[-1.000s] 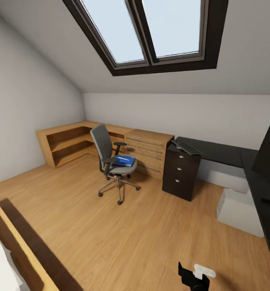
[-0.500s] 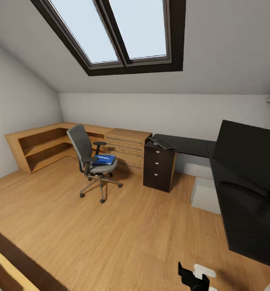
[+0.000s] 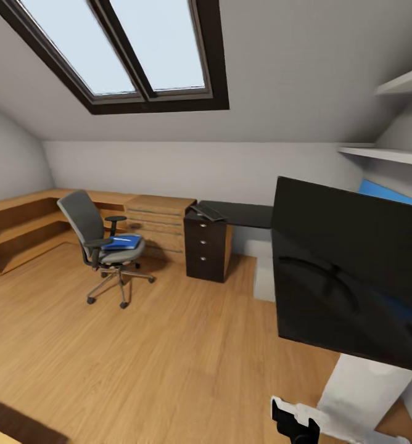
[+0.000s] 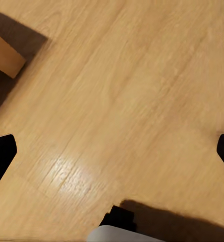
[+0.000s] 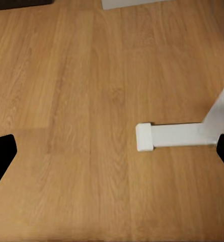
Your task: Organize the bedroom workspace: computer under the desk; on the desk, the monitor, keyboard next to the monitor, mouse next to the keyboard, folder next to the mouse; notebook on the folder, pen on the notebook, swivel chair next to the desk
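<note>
Task barely begun: the bright blue flat folder point(image 3: 123, 242) lies on the grey-seated swivel chair point(image 3: 102, 248), far from both empty, spread-fingered claws. The wide black flat monitor point(image 3: 348, 277) stands close by.

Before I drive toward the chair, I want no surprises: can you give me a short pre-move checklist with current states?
1. Folder on swivel chair seat: ok.
2. Monitor close at the head view's right, collision risk: not ok.
3. Left gripper open, nothing held: ok.
4. Right gripper open, nothing held: ok.
5. Keyboard on the black cabinet desk, not by the monitor: not ok.
6. Mouse location: cannot tell.
</note>
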